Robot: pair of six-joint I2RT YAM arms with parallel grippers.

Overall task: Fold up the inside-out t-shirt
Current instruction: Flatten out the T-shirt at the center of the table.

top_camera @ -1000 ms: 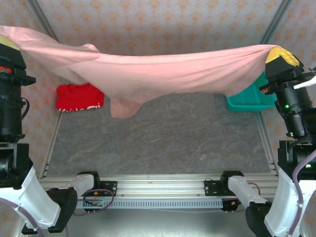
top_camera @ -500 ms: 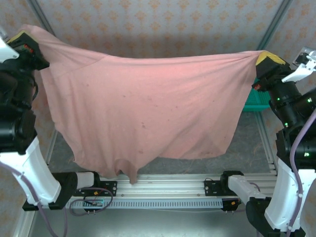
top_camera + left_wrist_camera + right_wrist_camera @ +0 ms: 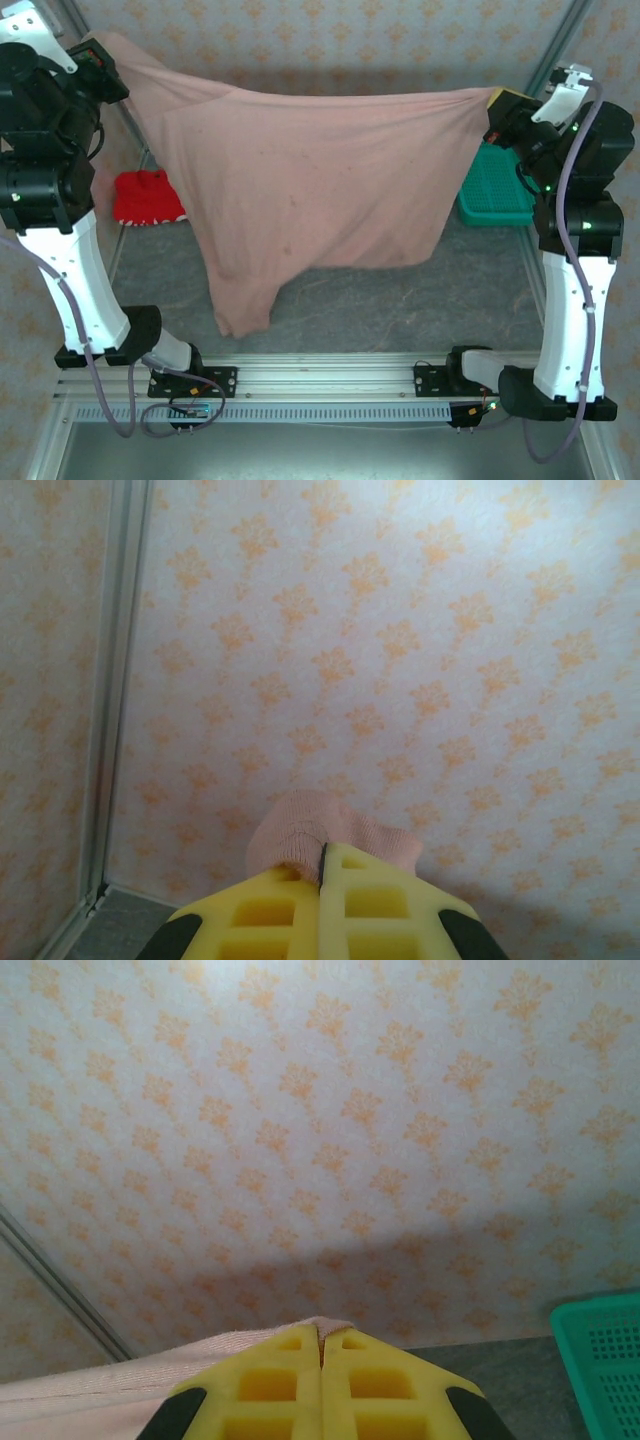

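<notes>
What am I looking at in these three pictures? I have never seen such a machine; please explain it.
These are two robot arms bolted at the near edge of a table. The wide picture comes from a fixed camera above and behind them. The other two come from small cameras on the wrists. The left gripper and the right gripper, the yellow pincers, are each shut on an edge of a salmon-pink t-shirt, which hangs stretched between them over the table. On the left side of the table lies a red garment, and on the right side stands a green basket.
</notes>
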